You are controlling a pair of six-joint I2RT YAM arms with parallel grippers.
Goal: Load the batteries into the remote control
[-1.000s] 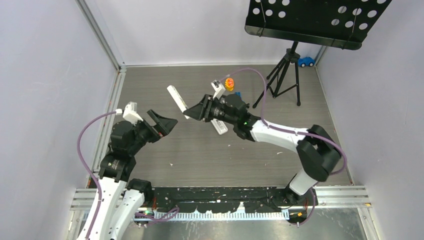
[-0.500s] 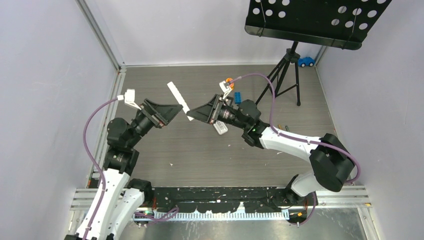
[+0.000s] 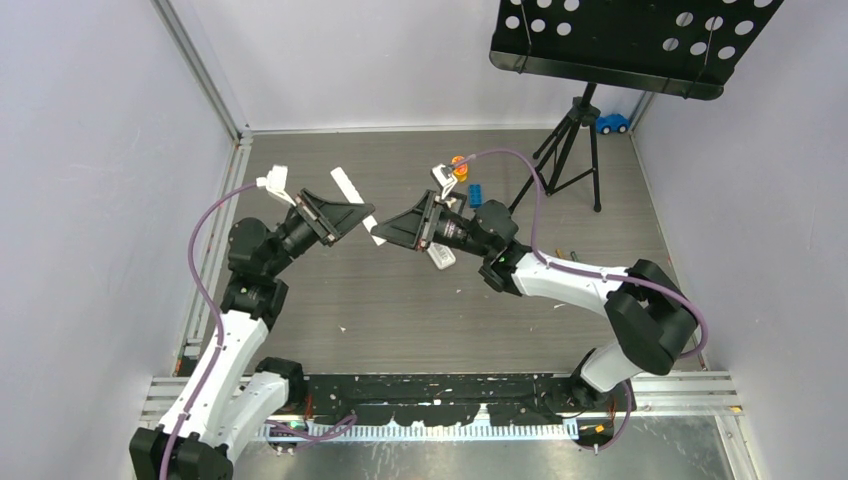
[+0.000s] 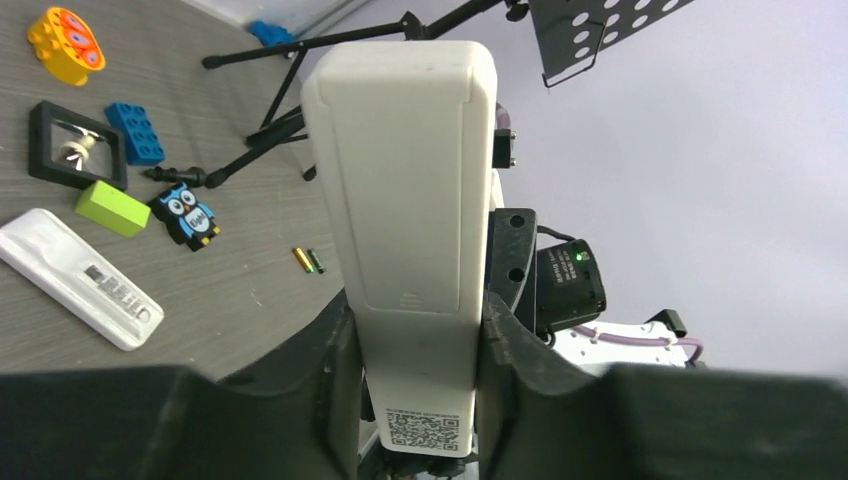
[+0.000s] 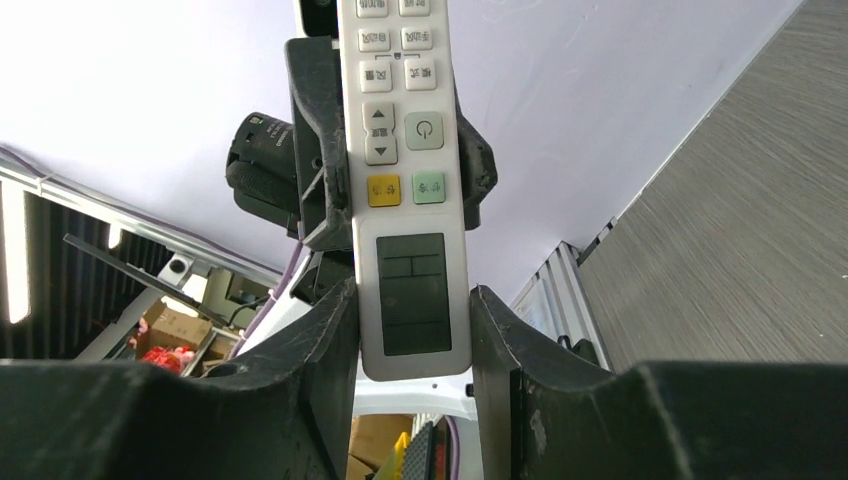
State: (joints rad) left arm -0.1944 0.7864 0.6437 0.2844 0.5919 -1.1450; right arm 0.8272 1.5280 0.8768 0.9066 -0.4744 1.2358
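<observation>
Aloft just left of centre, left tool (image 3: 361, 213) and right tool (image 3: 383, 232) pinch the remote control (image 3: 348, 187) edgewise; likely light, stiff, slippery.

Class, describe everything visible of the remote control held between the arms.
The remote control is a long white plastic slab held above the table, clamped at its sides by the left end effector and the right end effector. Its face has a dark display, pale buttons, one yellow; its plain back shows a closed battery cover and QR sticker.
</observation>
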